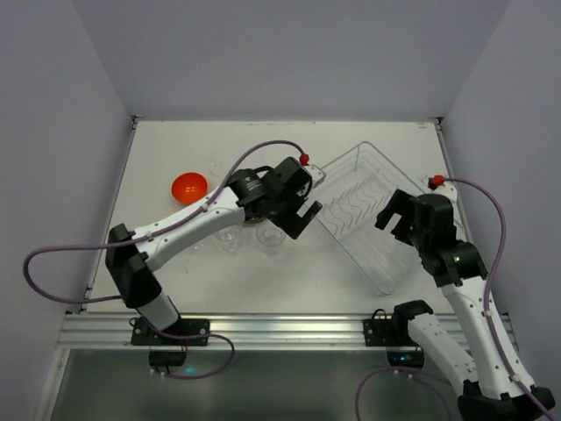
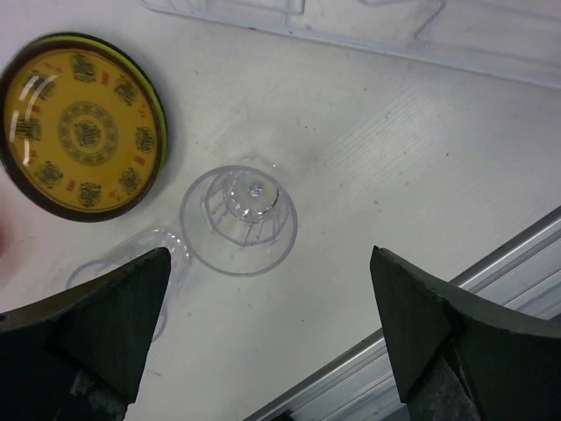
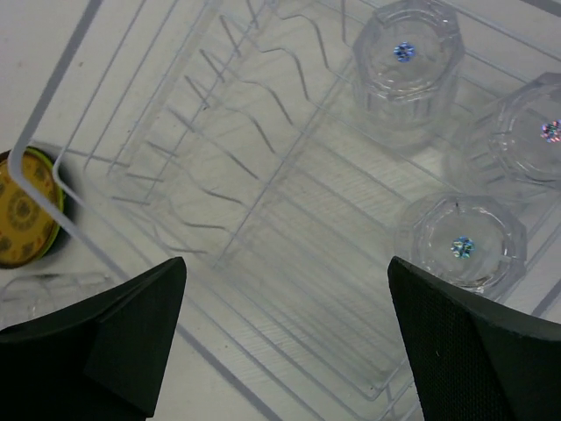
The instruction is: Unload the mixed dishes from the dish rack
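The dish rack [image 1: 358,200], a clear tray, lies tilted at the centre right of the table. In the right wrist view its wire holder [image 3: 230,149] stands bare and three clear cups [image 3: 405,63] [image 3: 462,244] [image 3: 528,139] sit upside down in the tray. My right gripper [image 3: 285,338] hovers open above the rack floor, holding nothing. My left gripper [image 2: 272,324] is open over the table just left of the rack [image 2: 351,26], above an upright clear cup [image 2: 238,219]. A second cup [image 2: 131,267] is partly hidden by its left finger. The yellow patterned plate [image 2: 83,127] lies beside them. The orange bowl [image 1: 188,187] rests further left.
More clear cups [image 1: 230,239] [image 1: 272,238] stand on the table under the left arm. The metal rail [image 2: 491,263] of the table's near edge runs close behind the left gripper. White walls close in the table on three sides.
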Motion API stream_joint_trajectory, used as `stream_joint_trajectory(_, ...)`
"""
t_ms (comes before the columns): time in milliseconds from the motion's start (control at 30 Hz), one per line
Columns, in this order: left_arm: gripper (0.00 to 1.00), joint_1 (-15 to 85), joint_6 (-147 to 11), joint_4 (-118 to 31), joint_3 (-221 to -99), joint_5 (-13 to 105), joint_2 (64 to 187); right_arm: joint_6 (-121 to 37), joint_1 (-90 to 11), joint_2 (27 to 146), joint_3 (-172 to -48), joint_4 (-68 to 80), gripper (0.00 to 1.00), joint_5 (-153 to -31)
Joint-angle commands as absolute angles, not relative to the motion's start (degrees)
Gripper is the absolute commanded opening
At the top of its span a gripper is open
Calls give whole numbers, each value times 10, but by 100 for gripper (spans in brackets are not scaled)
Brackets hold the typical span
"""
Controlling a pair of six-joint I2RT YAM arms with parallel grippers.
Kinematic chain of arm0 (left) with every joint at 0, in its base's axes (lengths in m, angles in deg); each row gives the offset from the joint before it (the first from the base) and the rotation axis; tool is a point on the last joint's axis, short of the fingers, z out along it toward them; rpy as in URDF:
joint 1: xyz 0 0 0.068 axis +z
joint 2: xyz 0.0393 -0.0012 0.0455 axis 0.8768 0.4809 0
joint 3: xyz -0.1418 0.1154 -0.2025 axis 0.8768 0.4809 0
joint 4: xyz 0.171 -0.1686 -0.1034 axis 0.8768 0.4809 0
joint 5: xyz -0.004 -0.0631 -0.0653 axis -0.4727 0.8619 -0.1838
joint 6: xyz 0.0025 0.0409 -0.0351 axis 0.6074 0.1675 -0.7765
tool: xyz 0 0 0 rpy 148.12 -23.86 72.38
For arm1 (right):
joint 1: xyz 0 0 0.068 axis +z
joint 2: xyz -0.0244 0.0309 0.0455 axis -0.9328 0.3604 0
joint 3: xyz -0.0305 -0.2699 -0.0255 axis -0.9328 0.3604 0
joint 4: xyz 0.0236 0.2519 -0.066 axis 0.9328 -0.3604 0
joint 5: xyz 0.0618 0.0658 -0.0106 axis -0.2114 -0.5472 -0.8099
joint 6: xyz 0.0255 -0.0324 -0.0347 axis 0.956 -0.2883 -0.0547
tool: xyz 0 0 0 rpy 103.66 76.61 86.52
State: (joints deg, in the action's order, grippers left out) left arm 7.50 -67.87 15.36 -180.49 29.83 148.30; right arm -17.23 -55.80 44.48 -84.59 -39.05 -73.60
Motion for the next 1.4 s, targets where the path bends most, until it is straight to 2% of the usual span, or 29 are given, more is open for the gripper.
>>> stream_joint_trajectory(0,100,79,-711,95,-1796,250,1390,-95,-560,479,-854,-366,99,-604)
stream_joint_trajectory(67,100,83,-729,59,-1761,210,1311,-87,-560,506,-860,-367,99,-580)
stream_joint_trajectory(200,100,87,-765,-37,-1590,77,1150,-39,-562,541,-886,-427,99,-521)
stream_joint_trajectory(333,100,90,-786,-54,-1484,24,1078,-30,-584,546,-869,-449,99,-519)
stream_joint_trajectory(433,100,90,-792,-96,-1433,36,1022,-35,-627,544,-863,-458,99,-534)
stream_joint_trajectory(500,100,90,-780,-91,-1439,61,1006,-43,-643,535,-860,-458,99,-541)
stream_joint_trajectory(700,100,90,-776,4,-1477,25,1017,-69,-676,545,-843,-453,99,-562)
stream_joint_trajectory(833,100,90,-762,-29,-1417,19,991,-78,-686,541,-820,-433,99,-572)
stream_joint_trajectory(933,100,90,-757,-64,-1383,59,973,-90,-707,546,-809,-415,99,-594)
stream_joint_trajectory(1100,100,90,-760,-61,-1378,77,978,-122,-718,556,-798,-376,99,-645)
stream_joint_trajectory(1367,100,90,-749,-81,-1368,107,950,-90,-720,607,-790,-369,99,-642)
